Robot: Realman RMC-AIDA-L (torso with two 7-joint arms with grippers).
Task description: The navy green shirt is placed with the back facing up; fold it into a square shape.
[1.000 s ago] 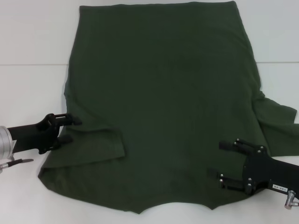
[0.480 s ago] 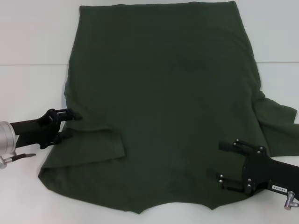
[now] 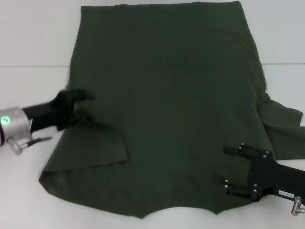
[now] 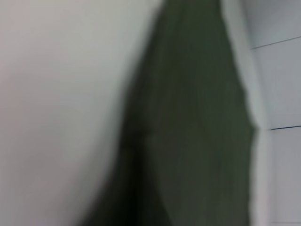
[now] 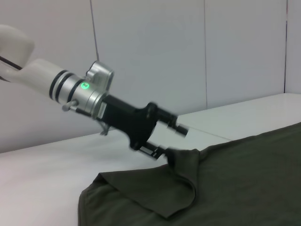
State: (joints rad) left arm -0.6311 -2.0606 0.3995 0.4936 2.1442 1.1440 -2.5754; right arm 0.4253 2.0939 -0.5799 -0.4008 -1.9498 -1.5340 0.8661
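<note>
Looking down from the head camera, we see the large dark olive-green short-sleeved cloth shirt spread plain side up across the white worktop, hem far from us, collar notch at the near edge. Our left gripper sits at the shirt's left edge, where a sleeve flap is already turned inward; we judge it is placed there to carry that side over the body. Whether its fingers pinch cloth we cannot tell from above. Our right gripper rests over the near right part of the shirt, its 2 fingers spread apart and holding nothing, likely waiting its turn. The right sleeve lies unfolded beside it.

From the left wrist, we make out only a blurred green swathe of the shirt against the pale worktop; no fingers show.

From the right wrist, the left gripper appears farther off, fingers apart, the lower one meeting a raised fold of the shirt. White panelled walls stand behind the worktop.
</note>
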